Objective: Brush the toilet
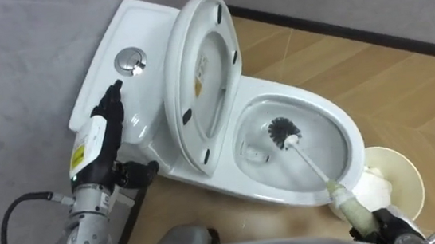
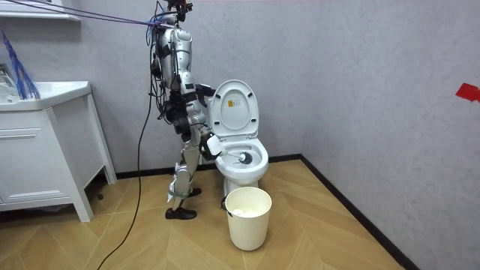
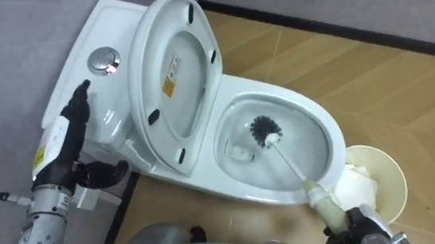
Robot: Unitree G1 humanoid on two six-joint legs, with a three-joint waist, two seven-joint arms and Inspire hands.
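**A:** Left eye first, where's your brush?
**B:** Bristles down in the toilet bowl, lid up. Your right hand is curled round the handle. Your left hand has straight fingers pressed together beside the tank.
**A:** Room view?
**B:** You're standing right beside the toilet, bin on the floor before it.
**A:** Right eye?
**B:** Same, handle slanting to lower right.
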